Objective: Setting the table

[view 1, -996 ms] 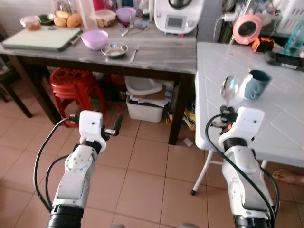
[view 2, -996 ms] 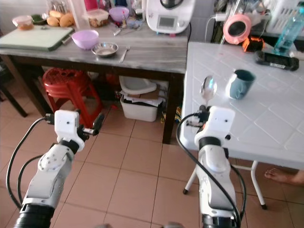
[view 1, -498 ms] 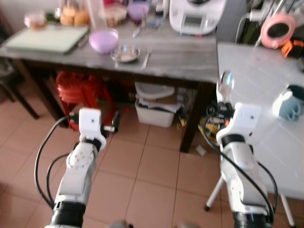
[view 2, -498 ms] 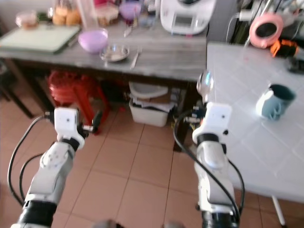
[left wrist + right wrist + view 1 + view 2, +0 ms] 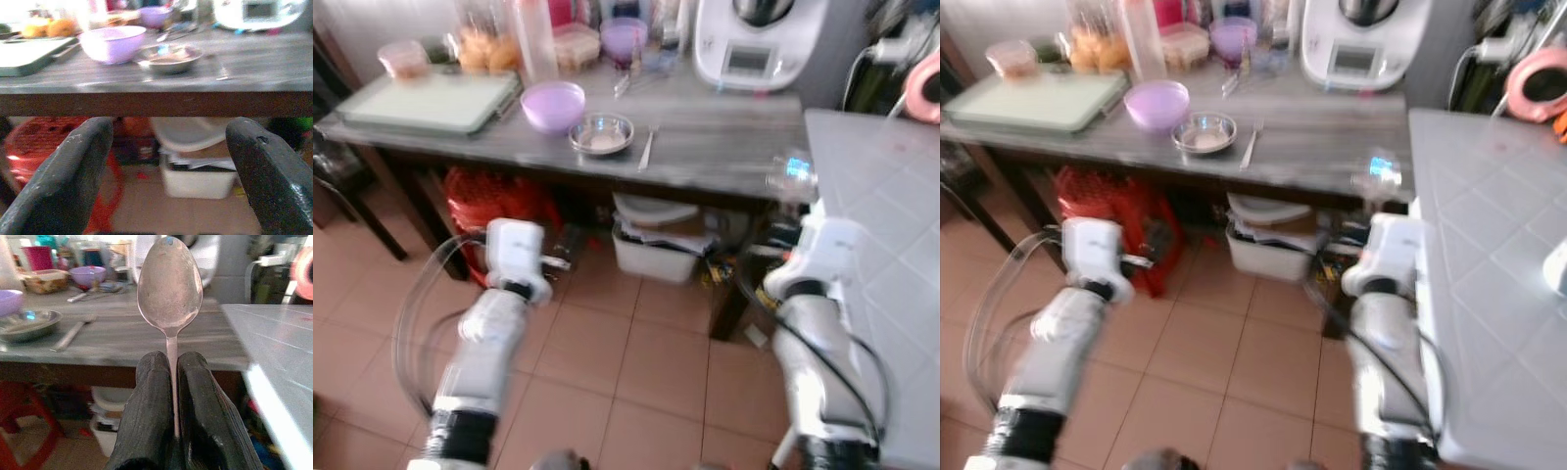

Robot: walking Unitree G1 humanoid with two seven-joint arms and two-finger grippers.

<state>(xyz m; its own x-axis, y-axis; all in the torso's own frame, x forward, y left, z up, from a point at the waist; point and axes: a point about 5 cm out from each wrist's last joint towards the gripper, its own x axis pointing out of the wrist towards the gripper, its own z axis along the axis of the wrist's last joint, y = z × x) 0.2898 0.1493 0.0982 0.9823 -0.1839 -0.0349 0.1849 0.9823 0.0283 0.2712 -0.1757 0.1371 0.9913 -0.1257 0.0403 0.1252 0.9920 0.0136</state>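
Note:
My right gripper point(image 5: 171, 396) is shut on the handle of a metal spoon point(image 5: 170, 284), which stands upright with its bowl on top. In the head view the spoon point(image 5: 792, 170) is held over the gap between the grey wooden table point(image 5: 724, 162) and the white tiled table point(image 5: 891, 186). My left gripper point(image 5: 166, 161) is open and empty, held low in front of the wooden table's edge. On that table lie a purple bowl point(image 5: 554, 105), a small steel bowl point(image 5: 602, 133) and a fork point(image 5: 647, 149).
A pale green board point(image 5: 431, 98), food containers and a white kitchen appliance point(image 5: 759, 39) crowd the wooden table. Under it stand a red stool point(image 5: 494, 201) and a white bin point(image 5: 661, 250). Tiled floor lies in front.
The whole picture has shifted: the camera has turned left toward the wooden table, and the mug has slid off to the right. The spoon stays in my right gripper.

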